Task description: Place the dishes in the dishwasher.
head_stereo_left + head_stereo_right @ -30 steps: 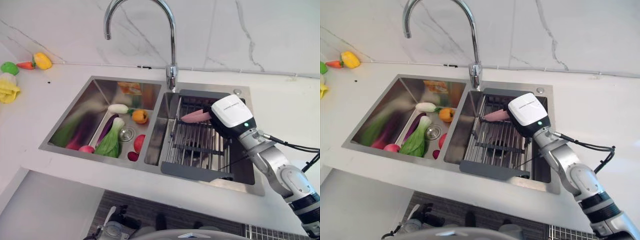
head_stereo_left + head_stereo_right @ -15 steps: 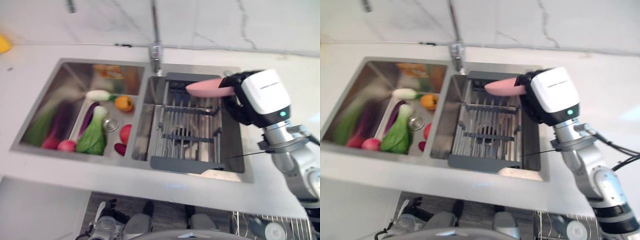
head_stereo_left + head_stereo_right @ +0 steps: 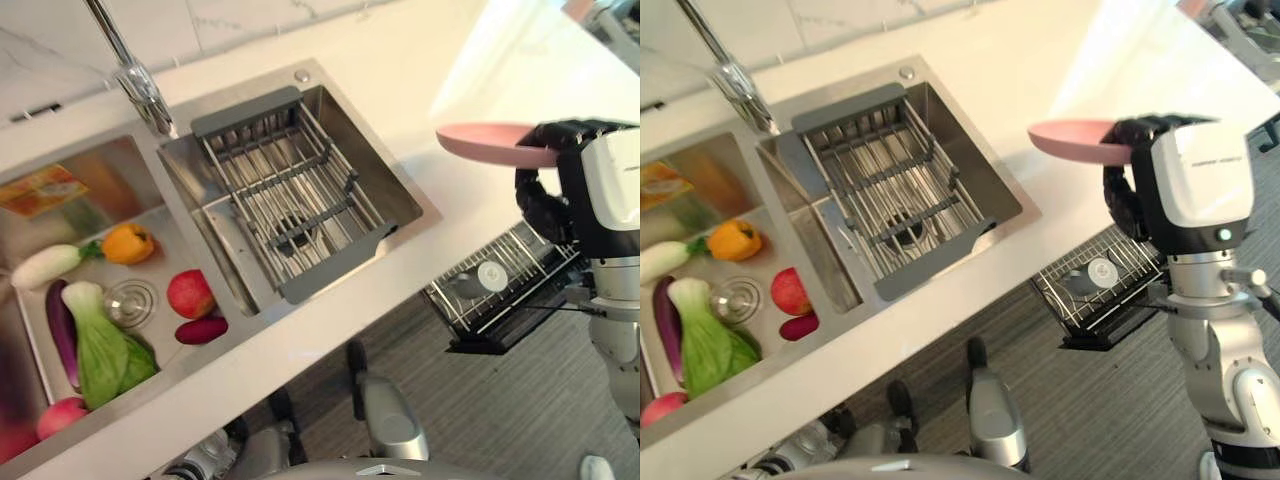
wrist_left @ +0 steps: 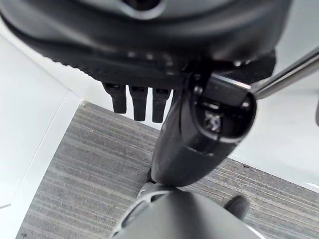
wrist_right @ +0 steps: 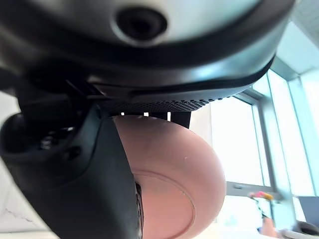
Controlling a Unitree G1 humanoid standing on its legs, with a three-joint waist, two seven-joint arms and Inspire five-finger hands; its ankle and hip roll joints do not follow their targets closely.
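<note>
Beyond the counter [image 3: 400, 70] edge, right hand [image 3: 1127, 195] grips pink plate [image 3: 1075, 140] above dishwasher rack [image 3: 1095, 283].

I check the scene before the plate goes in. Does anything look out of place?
Yes: vegetables lie loose in the left sink basin, an odd place beside dishes. The pink plate sits steeply tilted in the right hand; nothing looks spilled or broken.
</note>
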